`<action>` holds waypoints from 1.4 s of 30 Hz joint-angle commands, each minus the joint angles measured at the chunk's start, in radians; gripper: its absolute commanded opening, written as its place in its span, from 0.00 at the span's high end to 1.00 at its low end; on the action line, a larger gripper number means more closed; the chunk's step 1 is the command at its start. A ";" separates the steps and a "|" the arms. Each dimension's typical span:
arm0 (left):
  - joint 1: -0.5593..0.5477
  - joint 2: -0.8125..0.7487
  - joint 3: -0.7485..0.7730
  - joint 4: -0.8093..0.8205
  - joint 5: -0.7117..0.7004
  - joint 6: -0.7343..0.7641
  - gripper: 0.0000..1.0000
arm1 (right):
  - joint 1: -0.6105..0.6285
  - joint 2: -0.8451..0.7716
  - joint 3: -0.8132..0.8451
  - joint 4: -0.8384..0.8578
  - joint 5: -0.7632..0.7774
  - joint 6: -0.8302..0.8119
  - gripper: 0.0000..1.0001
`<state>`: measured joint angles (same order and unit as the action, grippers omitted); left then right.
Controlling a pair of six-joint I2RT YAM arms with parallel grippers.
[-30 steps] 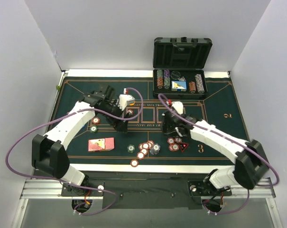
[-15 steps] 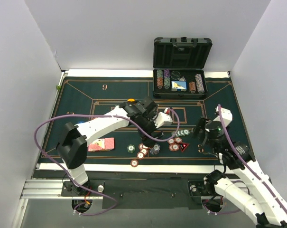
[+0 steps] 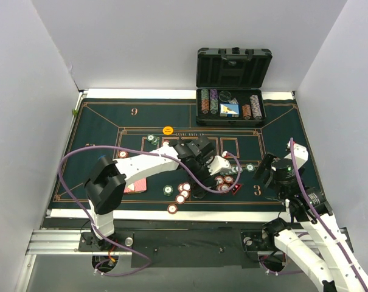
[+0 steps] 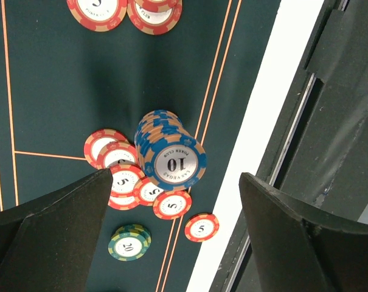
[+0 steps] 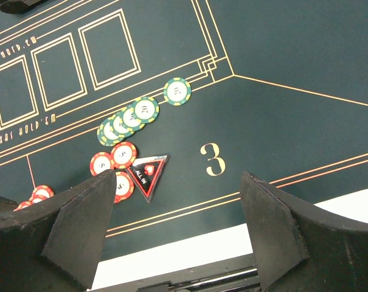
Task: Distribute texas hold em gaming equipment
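Observation:
My left gripper [image 3: 197, 185] hangs open over a tall blue-and-orange chip stack [image 4: 170, 159] near the mat's front edge. It holds nothing. Red chips [image 4: 120, 173] lie scattered beside the stack, and a green chip pile [image 4: 129, 241] sits below them. Off to the right, my right gripper [image 3: 264, 168] is open and empty above the "3" mark [image 5: 215, 159]. Ahead of it a fanned row of green chips [image 5: 126, 118] lies on the mat. With them are a single green chip [image 5: 177, 91], red chips [image 5: 114, 158] and a black triangular marker [image 5: 148, 172]. Pink-backed cards [image 3: 135, 184] lie partly under the left arm.
A black case [image 3: 232, 67] stands open at the back right with chip rows [image 3: 213, 102] in it. An orange button disc [image 3: 167, 130] lies mid-mat. The green felt mat [image 3: 98, 121] ends at a white strip [image 4: 256, 140] by the near edge. Purple cables loop over both arms.
The left arm swung right to hover above the front chip stack. The right arm drew back to the right, uncovering a fanned row of green chips. Both grippers opened wider.

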<state>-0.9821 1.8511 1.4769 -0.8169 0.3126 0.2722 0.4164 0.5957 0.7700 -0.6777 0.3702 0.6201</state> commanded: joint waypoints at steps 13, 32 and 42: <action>-0.036 0.048 0.019 0.062 -0.096 0.015 0.03 | -0.019 0.010 -0.009 -0.014 -0.027 -0.028 0.23; -0.038 0.053 -0.015 0.078 -0.106 0.042 0.18 | -0.024 0.013 -0.015 -0.005 -0.031 -0.031 0.23; -0.038 0.043 -0.015 0.070 -0.089 0.056 0.50 | -0.025 0.013 -0.018 -0.005 -0.031 -0.031 0.23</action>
<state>-1.0138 1.8988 1.4628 -0.7658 0.2127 0.3069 0.3988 0.5995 0.7609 -0.6773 0.3321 0.6003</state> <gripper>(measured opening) 0.580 0.765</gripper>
